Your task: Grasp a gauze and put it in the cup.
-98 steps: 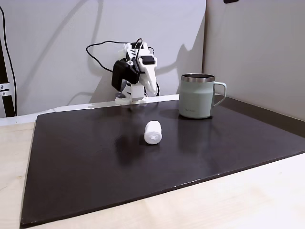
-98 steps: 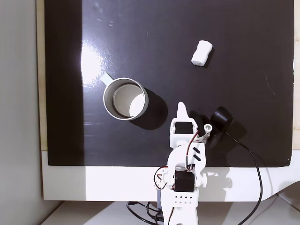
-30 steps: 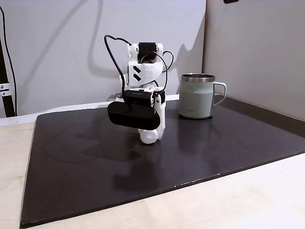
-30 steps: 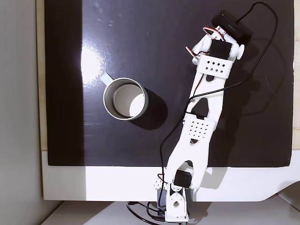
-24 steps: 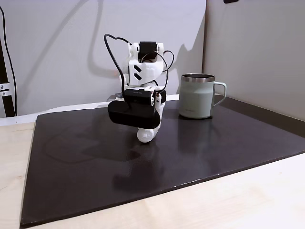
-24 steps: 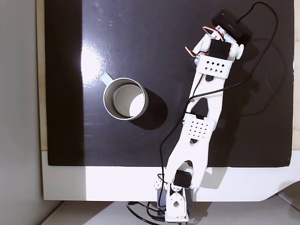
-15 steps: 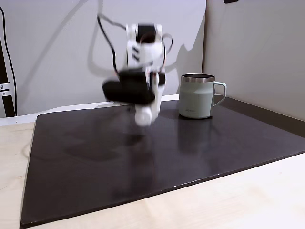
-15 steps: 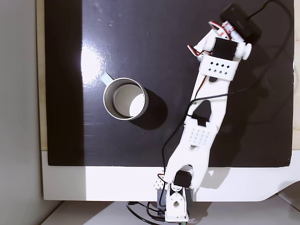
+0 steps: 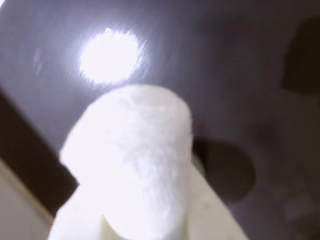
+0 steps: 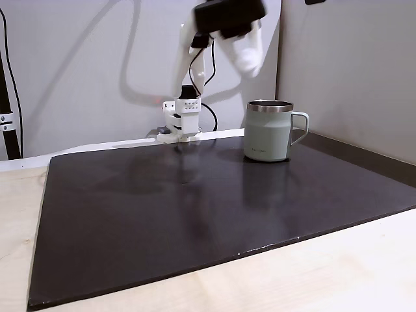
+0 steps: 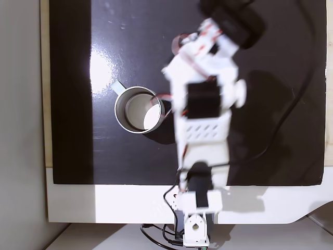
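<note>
The gauze (image 9: 131, 165), a white soft roll, looms close in the wrist view, with a white finger (image 9: 217, 217) against its lower right side. In a fixed view my gripper (image 10: 249, 63) is raised high, shut on the gauze (image 10: 248, 65), above and slightly left of the cup (image 10: 267, 130). The cup is a pale green mug with a steel rim, standing upright at the back right of the dark mat. From above, the cup (image 11: 139, 109) looks empty, and my blurred arm (image 11: 204, 99) sits just to its right.
A dark mat (image 10: 195, 214) covers most of a light wooden table (image 10: 338, 273). The arm's base (image 10: 181, 123) stands at the mat's far edge, with cables behind it. Grey wall panels close off the back and right.
The gripper closed on the gauze lying on the mat, lifted it high, and swung it toward the cup. The cup has not moved.
</note>
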Robot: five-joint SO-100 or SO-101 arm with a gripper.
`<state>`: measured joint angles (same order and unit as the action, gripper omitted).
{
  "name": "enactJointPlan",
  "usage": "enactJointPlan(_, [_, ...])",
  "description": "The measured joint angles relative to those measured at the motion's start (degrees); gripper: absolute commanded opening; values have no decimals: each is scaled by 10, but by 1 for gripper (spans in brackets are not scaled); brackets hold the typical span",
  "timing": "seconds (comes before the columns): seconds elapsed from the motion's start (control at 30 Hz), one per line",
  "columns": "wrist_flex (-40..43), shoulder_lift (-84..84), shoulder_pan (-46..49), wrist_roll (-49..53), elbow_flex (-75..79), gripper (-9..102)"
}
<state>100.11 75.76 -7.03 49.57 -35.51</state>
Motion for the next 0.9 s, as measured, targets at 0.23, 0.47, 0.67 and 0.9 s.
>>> enactJointPlan(0.23, [1, 132, -106, -7, -180, 0])
enactJointPlan(0.47, [4, 189, -159, -15, -318, 0])
enactJointPlan(0.67, [4, 178, -171, -52, -342, 0])
enactJointPlan(0.9, [4, 159, -209, -85, -350, 0])
